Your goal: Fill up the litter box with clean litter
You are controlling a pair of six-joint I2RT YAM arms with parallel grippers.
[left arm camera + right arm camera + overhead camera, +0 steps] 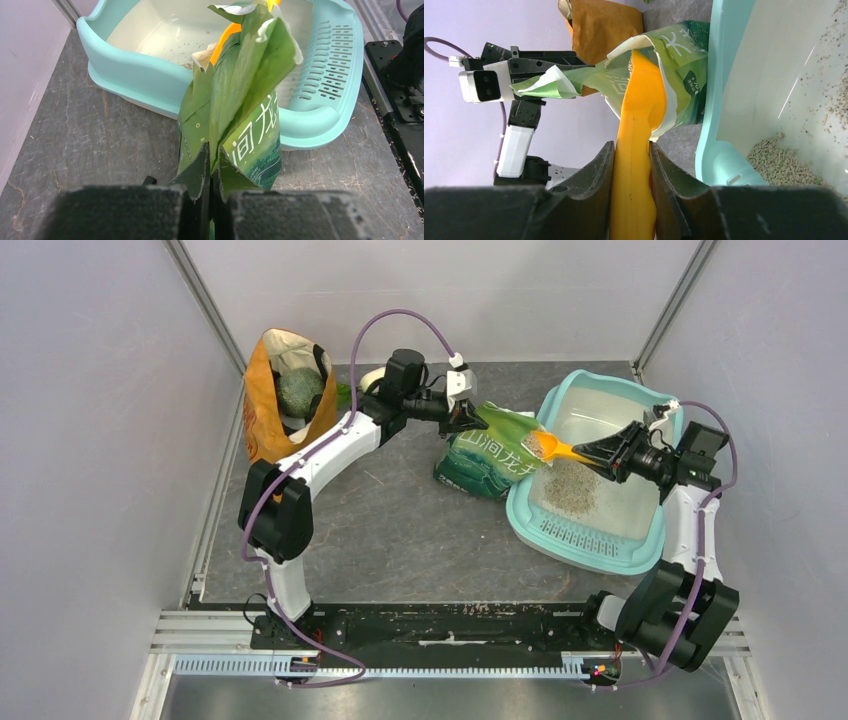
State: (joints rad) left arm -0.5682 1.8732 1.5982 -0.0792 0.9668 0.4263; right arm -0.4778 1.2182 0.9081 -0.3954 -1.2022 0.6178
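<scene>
One shallow pale-turquoise plastic litter box [522,505] with rounded corners lies at 3 o'clock on the dark table [400,530]. Its slotted grille [580,537] is at the 6 o'clock end. The box holds one speckled patch of fine grey-beige litter [572,488] on its whitish floor, toward the grille. The rest of the floor carries only scattered grains.

One green printed plastic bag [490,455] stands against the box's 9 o'clock rim, with its mouth open toward the box. One orange plastic scoop [552,447] has its bowl at that mouth. One orange-tan cloth bag [268,415] stands at 10 o'clock with a dark green round object [300,390] inside.

There are two grippers. The left gripper [210,195] is clamped tight on the green bag's torn top edge. The right gripper [631,165] is partly closed, its fingers pressing both sides of the scoop's handle.
</scene>
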